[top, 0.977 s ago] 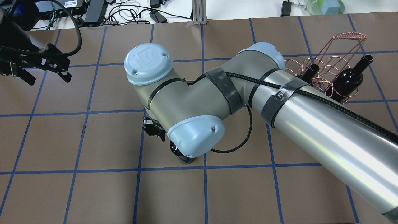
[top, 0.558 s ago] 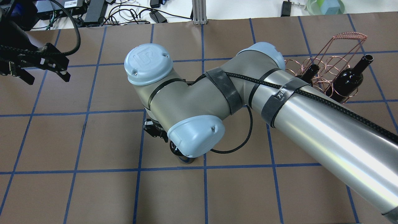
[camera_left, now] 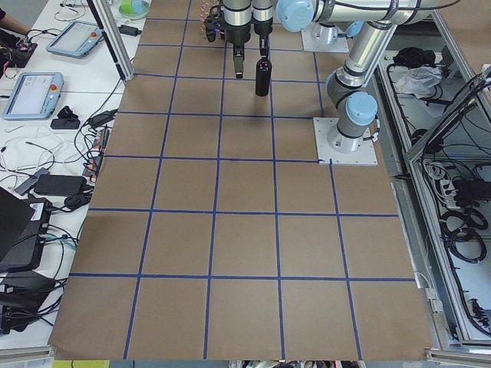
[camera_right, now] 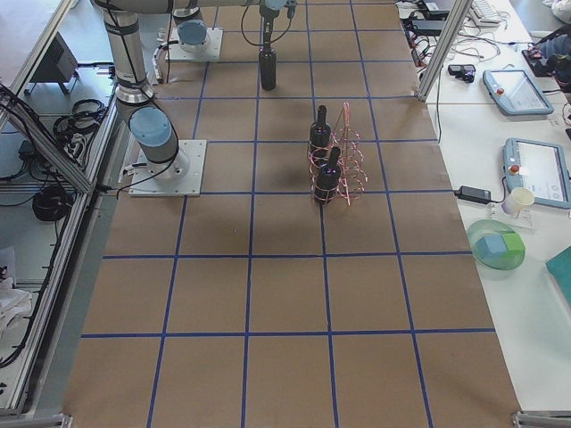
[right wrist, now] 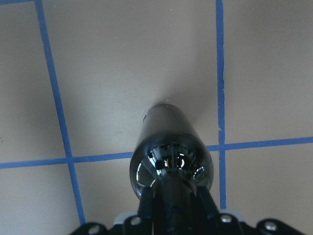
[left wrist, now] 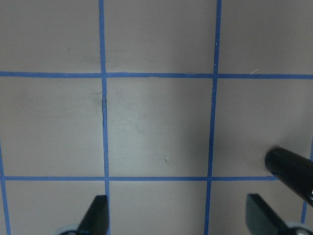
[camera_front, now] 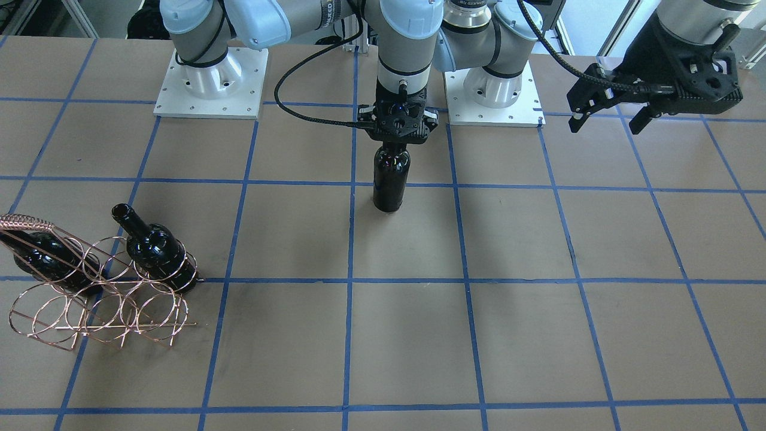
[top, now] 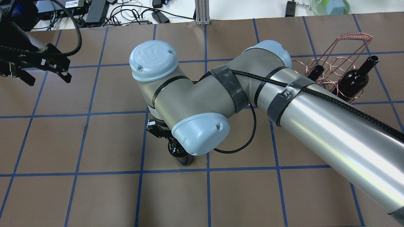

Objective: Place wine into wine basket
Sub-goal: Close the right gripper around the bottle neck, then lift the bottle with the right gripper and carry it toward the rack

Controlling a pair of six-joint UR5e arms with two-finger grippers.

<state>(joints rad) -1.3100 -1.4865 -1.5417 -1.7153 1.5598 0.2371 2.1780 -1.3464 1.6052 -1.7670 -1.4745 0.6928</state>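
My right gripper (camera_front: 398, 130) is shut on the neck of a near-black wine bottle (camera_front: 391, 179) and holds it upright over the middle of the table. The bottle also shows in the right wrist view (right wrist: 171, 156) and partly under the wrist in the overhead view (top: 177, 150). The copper wire wine basket (camera_front: 102, 305) stands far to the robot's right (top: 331, 67), with two more bottles in it (camera_front: 158, 251) (camera_front: 42, 257). My left gripper (camera_front: 605, 123) is open and empty above the table at the robot's left (top: 49, 78).
The table is covered in brown paper with a blue tape grid (camera_front: 467, 281). The two arm base plates (camera_front: 209, 78) stand at the robot's side. Cables and power supplies (top: 94, 12) and a green bowl (top: 329, 6) lie beyond the far edge.
The right gripper has closed on the neck of the bottle. The left gripper has barely moved.
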